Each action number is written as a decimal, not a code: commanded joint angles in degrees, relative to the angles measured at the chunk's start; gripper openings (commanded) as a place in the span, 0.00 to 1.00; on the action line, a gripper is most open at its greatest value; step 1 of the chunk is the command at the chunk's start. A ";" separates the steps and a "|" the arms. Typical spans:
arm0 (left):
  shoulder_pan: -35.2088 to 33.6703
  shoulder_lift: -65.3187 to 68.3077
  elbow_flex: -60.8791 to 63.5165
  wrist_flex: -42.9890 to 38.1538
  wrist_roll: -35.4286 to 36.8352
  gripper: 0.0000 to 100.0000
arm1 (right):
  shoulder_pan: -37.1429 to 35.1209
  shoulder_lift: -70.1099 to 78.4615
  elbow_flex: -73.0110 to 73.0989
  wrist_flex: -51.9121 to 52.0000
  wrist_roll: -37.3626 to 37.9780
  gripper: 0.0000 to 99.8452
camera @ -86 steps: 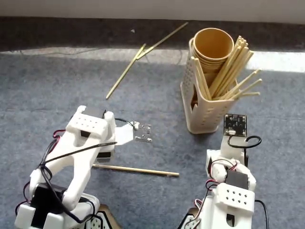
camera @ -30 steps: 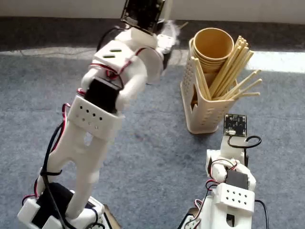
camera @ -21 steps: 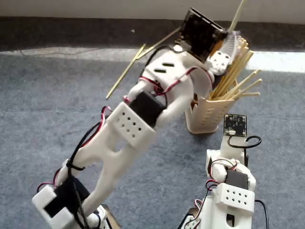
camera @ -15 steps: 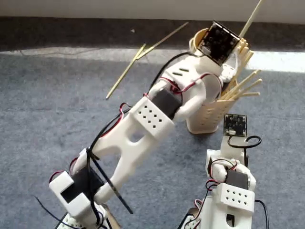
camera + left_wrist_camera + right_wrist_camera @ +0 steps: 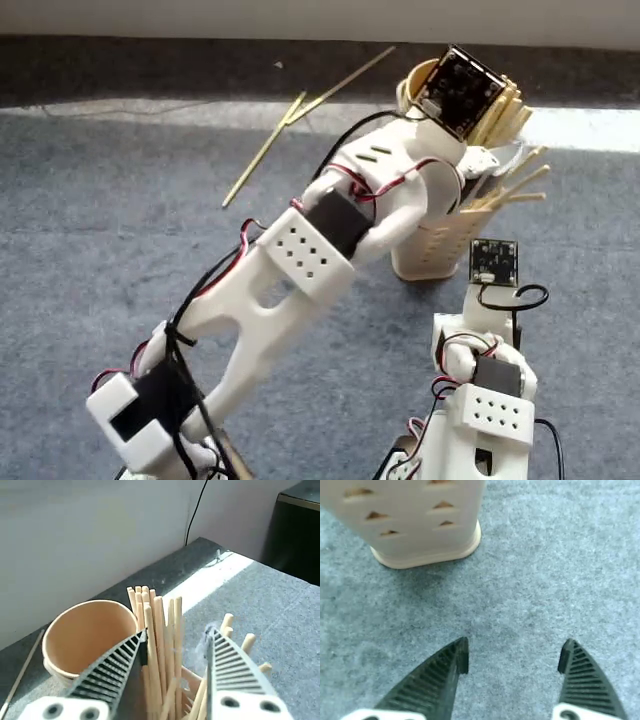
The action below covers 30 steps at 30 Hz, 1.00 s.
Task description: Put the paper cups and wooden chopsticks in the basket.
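The left gripper (image 5: 176, 635) is partly open and grips nothing, over the chopsticks (image 5: 161, 625) standing in the basket (image 5: 432, 250) beside the paper cups (image 5: 82, 637). The right gripper (image 5: 514, 656) gapes empty above bare carpet (image 5: 535, 575) near the basket's foot. Loose chopsticks (image 5: 262, 150) lie close together, toward the carpet's far edge.

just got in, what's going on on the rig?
The left gripper hangs open over the basket, just above the wooden chopsticks standing in it beside the stacked paper cups. The right gripper sits open over the carpet near the basket's foot. A few loose chopsticks lie on the carpet outside the basket.
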 commanded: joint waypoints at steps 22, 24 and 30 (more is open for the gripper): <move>-36.79 0.75 12.88 6.51 -13.63 0.10 | 4.53 -0.84 -0.57 -0.57 2.20 0.29; -36.79 5.85 12.00 6.42 -16.97 0.10 | 5.41 -0.84 -0.57 -0.57 2.20 0.29; -39.08 28.26 -4.09 12.31 -18.81 0.16 | 3.82 -0.84 -0.13 -0.84 2.46 0.29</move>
